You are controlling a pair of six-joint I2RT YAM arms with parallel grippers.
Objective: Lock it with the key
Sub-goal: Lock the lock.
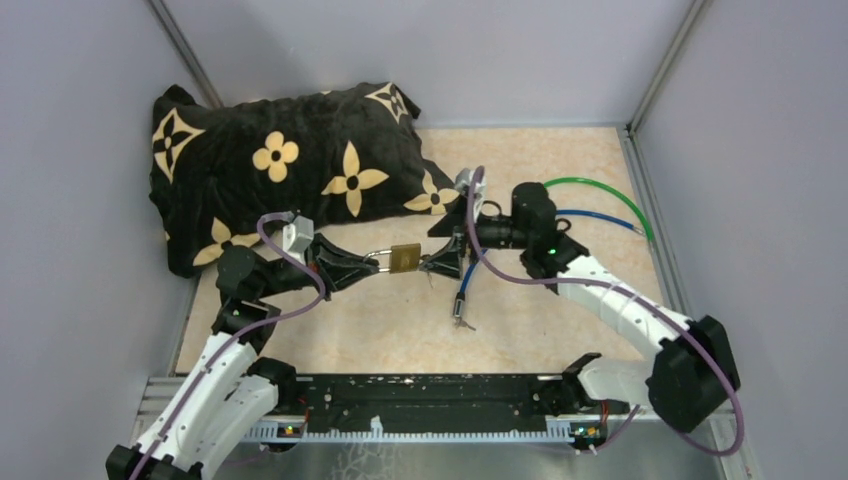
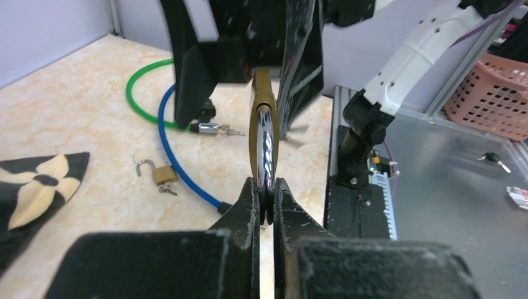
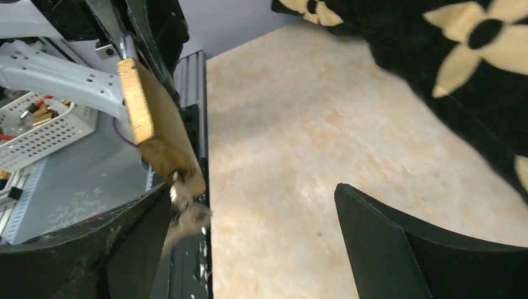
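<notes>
Precariously, left claw (image 1: 373,262) clamps the brass padlock (image 1: 404,258) by its shackle (image 2: 266,146); right claw (image 3: 252,193) gapes open, the key (image 3: 185,217) beside it liable to slip.

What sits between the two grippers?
The brass padlock, its shackle pinched by the left gripper; the right gripper stands open at its base. Top view shows it.

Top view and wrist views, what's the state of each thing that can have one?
large padlock: held off the table, locked or not unclear.
left gripper: shut on the large padlock's shackle.
right gripper: open, at the large padlock's base.
small padlock: lying on the table, shackle open.
</notes>
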